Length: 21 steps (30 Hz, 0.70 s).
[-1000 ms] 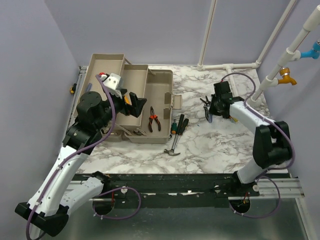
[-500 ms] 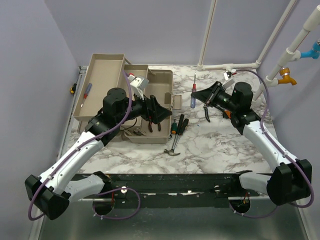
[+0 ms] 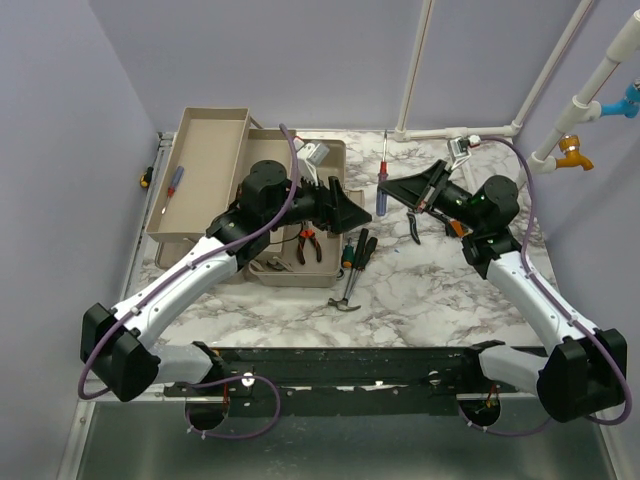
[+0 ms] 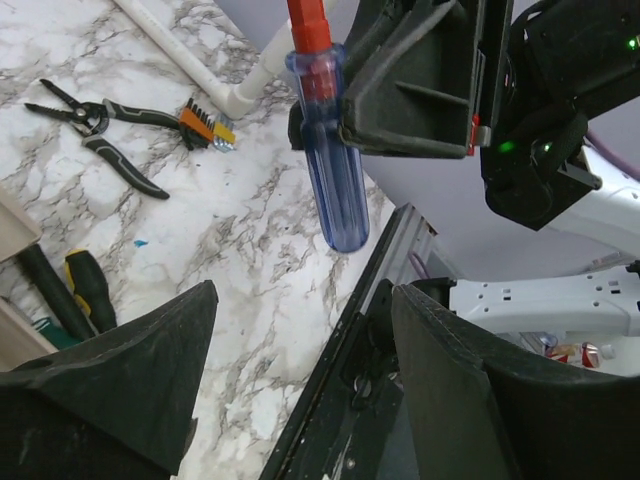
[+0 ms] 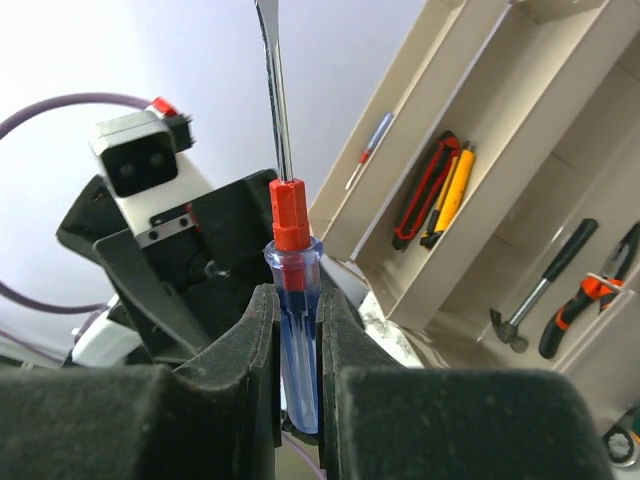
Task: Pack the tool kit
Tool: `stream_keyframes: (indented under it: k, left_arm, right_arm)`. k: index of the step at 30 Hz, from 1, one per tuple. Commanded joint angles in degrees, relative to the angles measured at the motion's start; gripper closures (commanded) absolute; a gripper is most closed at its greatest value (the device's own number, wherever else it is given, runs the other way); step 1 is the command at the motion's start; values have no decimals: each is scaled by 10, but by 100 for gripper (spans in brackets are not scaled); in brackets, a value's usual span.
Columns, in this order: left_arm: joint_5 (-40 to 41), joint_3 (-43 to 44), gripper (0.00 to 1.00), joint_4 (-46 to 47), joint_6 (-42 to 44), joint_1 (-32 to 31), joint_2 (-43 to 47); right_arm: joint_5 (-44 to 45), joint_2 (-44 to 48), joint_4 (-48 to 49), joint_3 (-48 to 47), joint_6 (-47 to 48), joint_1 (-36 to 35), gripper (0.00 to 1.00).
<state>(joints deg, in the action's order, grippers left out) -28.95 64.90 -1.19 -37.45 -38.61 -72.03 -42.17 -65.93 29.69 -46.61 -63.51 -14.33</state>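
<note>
The beige toolbox (image 3: 325, 170) stands open at the left, its trays (image 3: 205, 170) folded out; orange-handled pliers (image 3: 308, 243) lie in it. My right gripper (image 3: 396, 189) is shut on a blue-handled screwdriver (image 3: 381, 198) with a red collar, held upright above the table, its shaft pointing up (image 5: 293, 330). My left gripper (image 3: 350, 214) is open and empty, just left of that screwdriver (image 4: 330, 170), which hangs beyond its fingers (image 4: 120, 390). Two screwdrivers (image 3: 357, 250), a hammer (image 3: 347, 295) and black pliers (image 3: 415, 218) lie on the marble table (image 3: 430, 290).
Red and yellow utility knives (image 5: 440, 190) and a small blue-handled screwdriver (image 5: 366, 148) lie in the trays. A hammer (image 5: 545, 290) lies in the box. White pipes (image 3: 460, 132) run along the table's back edge, and a black rail (image 3: 350, 365) runs along the front.
My left arm swung right from over the toolbox trays toward the right gripper. My right arm lifted the screwdriver and brought it left, shaft up.
</note>
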Motion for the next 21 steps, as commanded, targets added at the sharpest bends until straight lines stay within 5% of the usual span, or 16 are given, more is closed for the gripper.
stream_keyframes:
  k: [1, 12, 15, 19, 20, 21]
  left_arm:
    - [-35, 37, 31, 48, -31, -11, -32]
    - [-48, 69, 50, 69, -52, -27, -76]
    - [-57, 63, 67, 94, -60, -26, -81]
    - [-57, 60, 79, 104, -64, -27, -85]
    - [-60, 61, 99, 102, -60, -26, -87]
    - [-61, 61, 100, 99, -58, -26, -86]
  right_arm:
    - [-32, 10, 45, 0, -24, -9, 99]
    - [-35, 4, 72, 9, -41, -23, 99]
    - [-34, 1, 75, 10, -43, -26, 99]
    - [-34, -1, 81, 11, -45, -33, 99]
    - [-33, 0, 79, 10, -41, -33, 93]
    - [-32, 1, 73, 9, -36, -34, 81]
